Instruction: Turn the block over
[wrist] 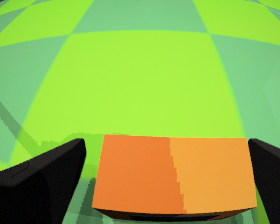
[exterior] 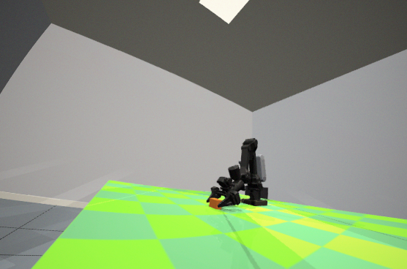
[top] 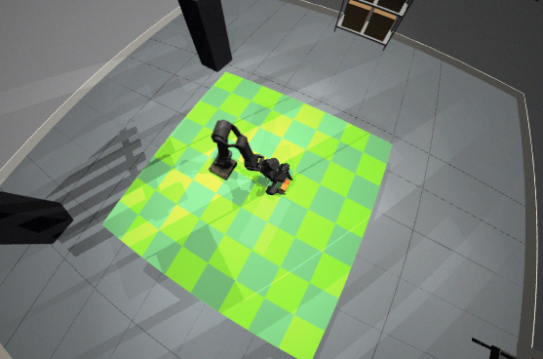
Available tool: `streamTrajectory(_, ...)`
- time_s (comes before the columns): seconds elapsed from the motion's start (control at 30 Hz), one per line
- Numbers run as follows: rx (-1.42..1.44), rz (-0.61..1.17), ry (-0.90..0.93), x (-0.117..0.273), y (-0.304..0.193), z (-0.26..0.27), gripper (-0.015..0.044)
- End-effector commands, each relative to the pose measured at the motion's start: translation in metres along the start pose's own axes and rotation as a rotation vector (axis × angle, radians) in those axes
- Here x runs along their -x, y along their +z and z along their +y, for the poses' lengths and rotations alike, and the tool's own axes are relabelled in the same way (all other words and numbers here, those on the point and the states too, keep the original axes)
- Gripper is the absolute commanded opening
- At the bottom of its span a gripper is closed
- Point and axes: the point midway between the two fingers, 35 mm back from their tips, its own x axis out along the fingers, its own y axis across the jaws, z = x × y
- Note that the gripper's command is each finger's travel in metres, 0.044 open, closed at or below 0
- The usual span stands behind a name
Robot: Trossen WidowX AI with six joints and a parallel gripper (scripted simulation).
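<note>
The orange block [top: 285, 184] [exterior: 215, 204] [wrist: 141, 172] rests on the green checkered table [top: 296, 293] [exterior: 109, 252] [wrist: 151, 80]. In the wrist view its plain orange upper face shows, part shaded and part lit. The dark marking [wrist: 176, 217] shows as a thin strip on the side facing the arm, seen very steeply. The block's underside is hidden. My gripper [top: 287, 185] [exterior: 214, 203] [wrist: 169, 148] is open, with one finger on each side of the block. A gap shows at the left finger; the right finger is very close to the block, and contact there is unclear.
The arm's base [top: 222, 169] [exterior: 254, 202] stands on the table behind the gripper. Dark pillars [top: 209, 36] [top: 28, 219] stand beyond the table's edges. A shelf unit [top: 369, 21] stands far off at the back.
</note>
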Motion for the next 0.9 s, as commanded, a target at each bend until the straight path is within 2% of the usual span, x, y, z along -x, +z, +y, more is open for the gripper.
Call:
streamTrajectory(0.0,-0.013,0.18,0.011,0.01,0.03,0.003,0.044)
streamTrajectory(0.13,-0.027,0.256,0.017,0.032,0.055,0.002,0.044)
streamTrajectory(0.47,-0.02,0.413,0.006,0.065,0.052,-0.005,0.044)
streamTrajectory(0.87,-0.02,0.414,0.006,0.066,0.052,-0.005,0.044)
